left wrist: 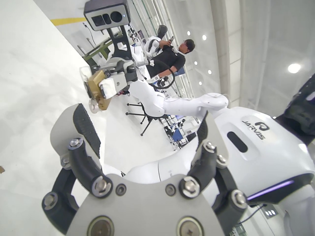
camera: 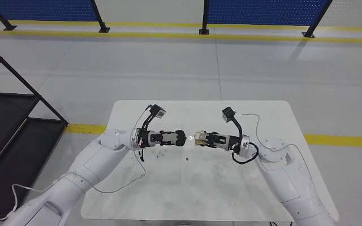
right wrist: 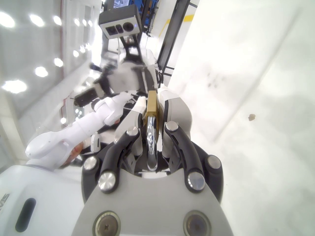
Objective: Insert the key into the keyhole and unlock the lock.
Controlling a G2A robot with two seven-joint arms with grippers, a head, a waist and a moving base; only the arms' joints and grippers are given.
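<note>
Above the middle of the white table, my right gripper is shut on a brass padlock, whose silver shackle runs back between the fingers. In the left wrist view the padlock shows farther off. A silver key sticks out of the end that faces my left arm. My left gripper stands open with nothing between its fingers. It sits a short gap from the key. In the top view the left gripper faces the right one head on.
A small brown crumb lies on the table below the grippers, and dark specks sit near the left arm. A black frame rack stands off the table's left side. Blue barriers line the floor far behind.
</note>
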